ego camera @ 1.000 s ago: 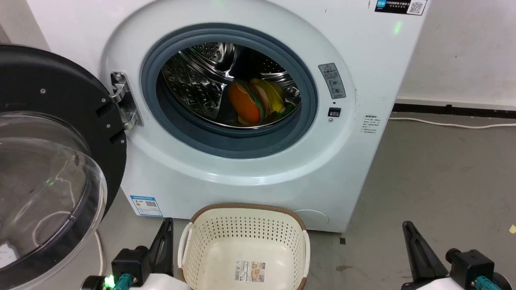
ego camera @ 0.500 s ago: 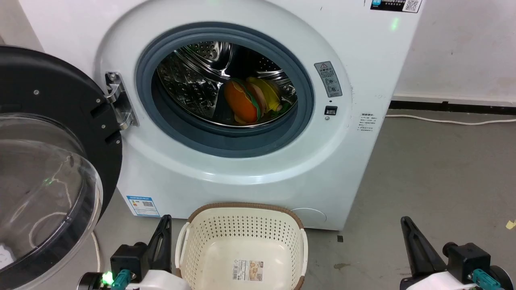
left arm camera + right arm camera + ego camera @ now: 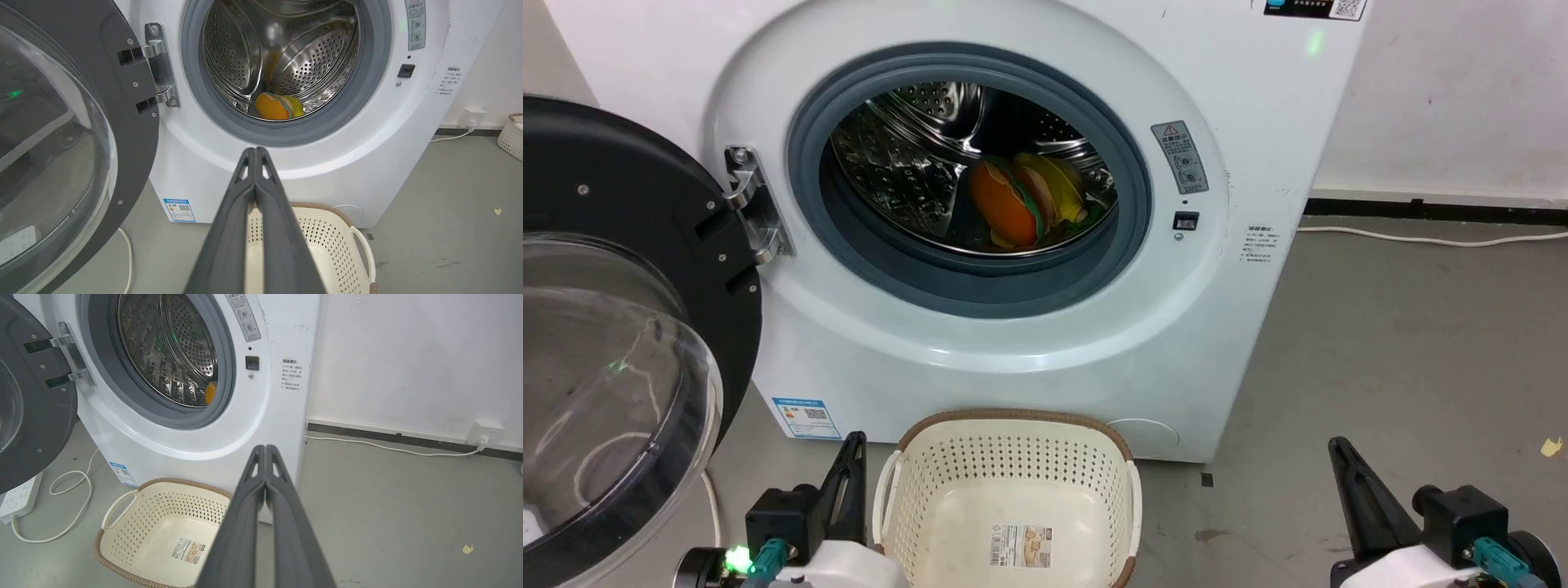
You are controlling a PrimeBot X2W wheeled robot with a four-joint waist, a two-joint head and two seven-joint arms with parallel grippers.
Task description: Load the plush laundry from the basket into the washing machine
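The plush laundry, orange bun with a green stripe and a yellow part, lies inside the steel drum of the washing machine; the plush laundry also shows low in the drum in the left wrist view. The cream basket stands on the floor before the washer with just its label sticker inside. My left gripper is shut beside the basket's left handle, holding nothing. My right gripper is shut, well right of the basket, over bare floor. In the wrist views the left gripper and right gripper have their fingers pressed together.
The black-framed domed door hangs wide open at the left. A white cable runs along the floor by the right wall. A power strip and looped cord lie left of the washer. Another pale basket sits far right.
The camera has shifted, so the washer and basket sit slightly further left and up in the picture. Both grippers stay shut at the bottom corners; the plush stays in the drum.
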